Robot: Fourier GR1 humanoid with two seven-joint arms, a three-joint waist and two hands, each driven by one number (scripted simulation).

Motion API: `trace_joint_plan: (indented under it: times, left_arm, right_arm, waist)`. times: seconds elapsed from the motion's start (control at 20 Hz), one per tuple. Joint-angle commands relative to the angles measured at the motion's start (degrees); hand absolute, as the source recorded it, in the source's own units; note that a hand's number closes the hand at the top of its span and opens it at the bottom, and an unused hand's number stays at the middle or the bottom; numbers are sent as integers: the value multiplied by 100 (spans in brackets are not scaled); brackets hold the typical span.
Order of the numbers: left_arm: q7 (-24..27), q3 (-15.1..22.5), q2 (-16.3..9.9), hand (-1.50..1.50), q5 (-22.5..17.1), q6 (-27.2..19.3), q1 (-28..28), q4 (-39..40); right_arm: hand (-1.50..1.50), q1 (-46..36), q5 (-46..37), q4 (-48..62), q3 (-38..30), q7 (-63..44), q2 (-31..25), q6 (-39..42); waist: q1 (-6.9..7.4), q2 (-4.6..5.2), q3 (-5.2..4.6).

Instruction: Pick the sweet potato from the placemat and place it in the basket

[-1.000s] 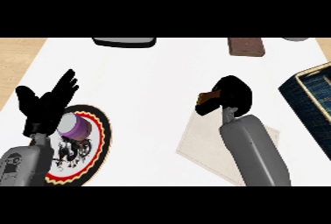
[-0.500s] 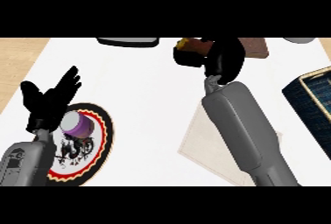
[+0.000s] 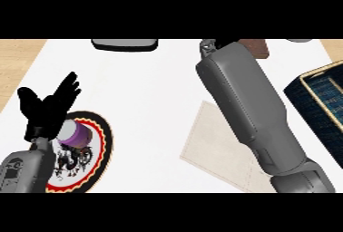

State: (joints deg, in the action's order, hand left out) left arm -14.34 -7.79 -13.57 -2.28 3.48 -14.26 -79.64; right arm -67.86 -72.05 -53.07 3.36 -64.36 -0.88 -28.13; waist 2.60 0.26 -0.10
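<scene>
At the left my left hand (image 3: pixel 46 108) rests open over the table (image 3: pixel 147 90), fingers spread and pointing up, just above the plate (image 3: pixel 100 145) with the red-and-black rim; a purple thing (image 3: pixel 79 134) sits on that plate beside the wrist. Moving right, the placemat (image 3: pixel 214 149) lies pale and bare where I can see it, with my right forearm (image 3: pixel 251 108) stretched across it toward the far edge. My right hand is off the top of the view, so I cannot tell how its fingers stand, and the sweet potato shows nowhere, neither on the mat nor anywhere else. A brown block (image 3: pixel 258 46) peeks out beside the arm near the top. Far right, the dark basket (image 3: pixel 321 97) with its pale rim sits right beside the arm. I judge this to be the carry step; the next move calls for swinging right and lowering over the basket.
</scene>
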Motion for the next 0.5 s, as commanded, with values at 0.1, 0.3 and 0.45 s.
trace_joint_plan:
  times: [0.1,0.3,0.45]
  left_arm:
    - [98,-112,-45,0,-55,0,192,-202]
    - [59,-124,-115,0,-19,47,46,33]
    - [-20,-13,-1,0,43,-49,74,-181]
  right_arm:
    - [150,-789,-555,763,-575,-858,-238,-50]
    - [150,-1140,-661,1114,-1008,-724,-664,-19]
    - [150,-1571,-940,1440,-1187,-841,-938,38]
  waist:
    - [-94,-6,4]
    - [-138,14,4]
    - [-91,10,4]
